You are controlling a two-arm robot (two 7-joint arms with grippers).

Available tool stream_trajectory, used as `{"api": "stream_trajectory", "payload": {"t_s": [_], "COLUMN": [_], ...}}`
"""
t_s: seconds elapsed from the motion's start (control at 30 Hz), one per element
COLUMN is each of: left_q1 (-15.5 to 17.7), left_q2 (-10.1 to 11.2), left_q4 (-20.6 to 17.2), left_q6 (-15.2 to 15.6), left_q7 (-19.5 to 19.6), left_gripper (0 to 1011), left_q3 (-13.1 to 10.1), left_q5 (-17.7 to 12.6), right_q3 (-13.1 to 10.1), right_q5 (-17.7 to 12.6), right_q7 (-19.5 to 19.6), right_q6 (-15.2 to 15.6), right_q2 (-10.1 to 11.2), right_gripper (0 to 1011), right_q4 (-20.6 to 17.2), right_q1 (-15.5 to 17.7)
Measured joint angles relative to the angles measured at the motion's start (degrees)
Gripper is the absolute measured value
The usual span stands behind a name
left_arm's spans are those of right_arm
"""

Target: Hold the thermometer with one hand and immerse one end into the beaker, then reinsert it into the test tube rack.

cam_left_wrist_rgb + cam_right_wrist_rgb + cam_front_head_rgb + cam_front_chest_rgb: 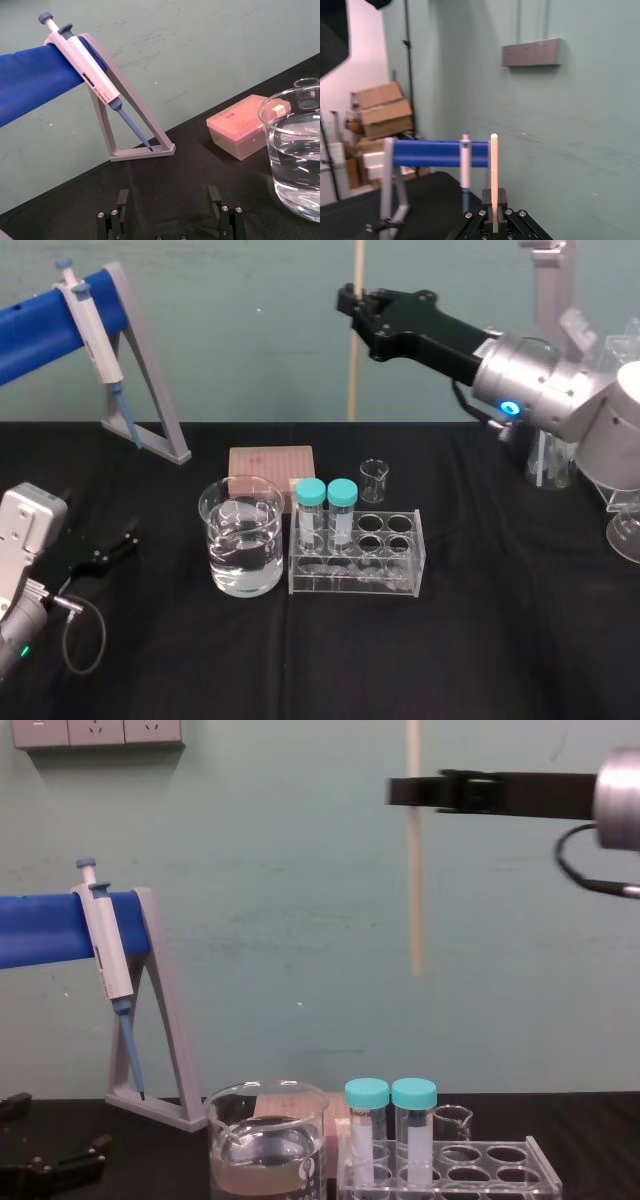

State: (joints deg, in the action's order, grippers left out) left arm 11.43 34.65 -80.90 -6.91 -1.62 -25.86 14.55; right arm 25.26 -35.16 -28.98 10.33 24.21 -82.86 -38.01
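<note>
Two arms are out, and the right one has the job. The right tool is up high over the back of the black surface, its black fingers closed on the thermometer, gripping it in its upper part. The rod hangs upright. From the chest view its lower end is well above the test tube rack, roughly over the two teal-capped tubes standing in the rack's back row. The right wrist view shows the rod rising straight out from between the clamped fingers.

The beaker sits just beside the rack on its left, partly filled with clear liquid. A pink box and a small beaker stand behind them.

The left tool lies low at the near left of the surface, well apart from the glassware, its fingers spread wide with nothing between them. Farther back on the left, a pipette hangs on a grey stand with a blue bar.
</note>
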Motion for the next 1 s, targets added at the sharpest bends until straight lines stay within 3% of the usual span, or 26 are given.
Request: {"api": "stream_trajectory", "payload": {"t_s": [0.23, 0.37, 0.47, 0.73, 1.0], "left_q1": [0.00, 0.00, 0.00, 0.00, 0.00], "left_q2": [0.00, 0.00, 0.00, 0.00, 0.00], "left_q4": [0.00, 0.00, 0.00, 0.00, 0.00], "left_q6": [0.00, 0.00, 0.00, 0.00, 0.00], "left_q7": [0.00, 0.00, 0.00, 0.00, 0.00], "left_gripper": [1004, 1004, 1004, 1004, 1004], "left_q3": [0.00, 0.00, 0.00, 0.00, 0.00], "left_q5": [0.00, 0.00, 0.00, 0.00, 0.00], "right_q3": [-1.50, -1.52, -1.45, -0.58, 0.16], "right_q5": [1.59, 3.41, 3.83, 3.65, 3.81], "right_q7": [3.34, 5.00, 4.96, 1.70, 0.43], "right_q6": [0.71, 1.16, 0.79, -2.25, -2.40], "right_q2": [4.32, 5.34, 5.15, 2.27, 1.18], "right_gripper": [54, 53, 54, 53, 53], "right_q4": [-2.18, -1.88, -0.72, 5.55, 8.12], "right_q1": [2.47, 4.06, 4.69, 5.30, 5.18]}}
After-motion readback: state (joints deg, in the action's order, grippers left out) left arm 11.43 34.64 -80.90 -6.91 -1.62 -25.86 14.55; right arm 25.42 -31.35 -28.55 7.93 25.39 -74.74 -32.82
